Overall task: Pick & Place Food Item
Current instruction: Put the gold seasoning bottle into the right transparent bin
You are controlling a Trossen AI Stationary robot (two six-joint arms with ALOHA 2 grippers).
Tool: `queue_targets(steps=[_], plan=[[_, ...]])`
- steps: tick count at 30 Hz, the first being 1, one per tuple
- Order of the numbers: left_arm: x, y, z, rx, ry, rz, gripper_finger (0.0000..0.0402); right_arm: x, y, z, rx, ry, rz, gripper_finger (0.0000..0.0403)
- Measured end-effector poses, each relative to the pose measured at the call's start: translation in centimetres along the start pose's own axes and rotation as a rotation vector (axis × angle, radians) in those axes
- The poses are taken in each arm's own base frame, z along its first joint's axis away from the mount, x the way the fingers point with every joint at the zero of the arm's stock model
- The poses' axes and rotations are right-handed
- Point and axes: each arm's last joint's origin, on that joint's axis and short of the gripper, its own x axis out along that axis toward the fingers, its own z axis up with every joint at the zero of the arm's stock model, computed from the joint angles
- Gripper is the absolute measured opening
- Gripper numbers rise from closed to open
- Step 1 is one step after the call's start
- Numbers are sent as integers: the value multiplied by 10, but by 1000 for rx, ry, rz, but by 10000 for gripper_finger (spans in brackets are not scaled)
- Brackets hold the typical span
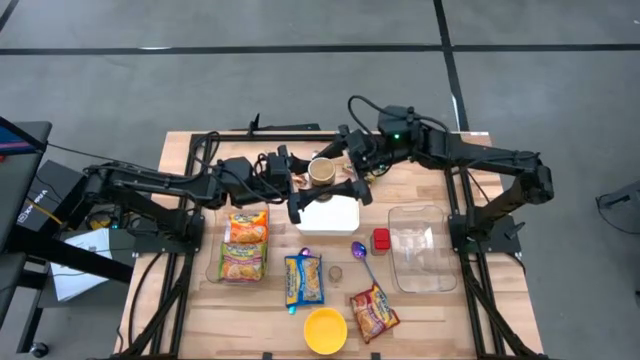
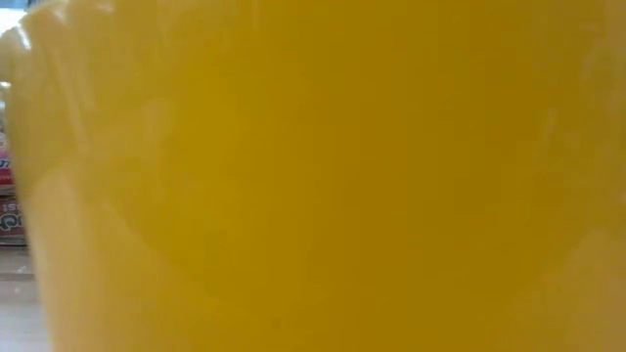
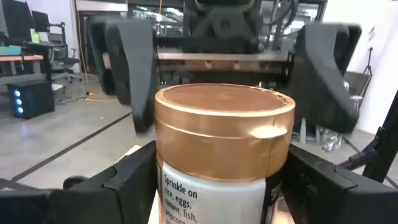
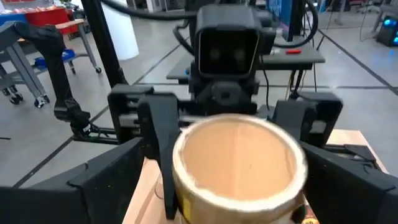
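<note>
A white seasoning jar with a gold lid [image 1: 322, 171] stands upright between my two grippers, over the far edge of a white container [image 1: 328, 216]. My left gripper [image 3: 219, 194] comes from the table's left and is shut on the jar [image 3: 224, 143]. My right gripper [image 4: 236, 202] comes from the right and is open. Its fingers stand on either side of the jar's lid [image 4: 239, 158] without plainly touching it. The jar's bottom is hidden. My left gripper pinches the jar's white body just below the gold lid [image 3: 166, 186] between its two fingers, one on each side. The fingers lie level and come from the table's left. The jar stands upright in the hold; its bottom is out of view.
A clear tub [image 1: 420, 245], a red item [image 1: 381, 239] and a purple spoon [image 1: 360, 255] lie to the right. Noodle packets [image 1: 245, 245] [image 1: 303, 280] [image 1: 373, 312] lie toward the near side. A yellow bowl [image 1: 325, 330] at the near edge fills the low view [image 2: 323, 176].
</note>
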Motion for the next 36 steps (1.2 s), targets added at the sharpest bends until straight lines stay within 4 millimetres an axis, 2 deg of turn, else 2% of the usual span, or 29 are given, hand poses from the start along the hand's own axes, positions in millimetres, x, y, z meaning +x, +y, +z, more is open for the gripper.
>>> queue_targets(steps=[10, 22, 28, 36], plan=[[0, -1, -1, -5, 10, -2, 271, -1, -3, 1, -2, -10, -27, 381], [0, -1, -1, -6, 7, -2, 271, -1, -3, -1, 6, 10, -25, 320], [0, -1, 1, -17, -16, -4, 271, -1, -3, -3, 21, 28, -28, 266], [0, -1, 1, -45, -7, -4, 271, -1, -3, -1, 41, 11, -29, 266]])
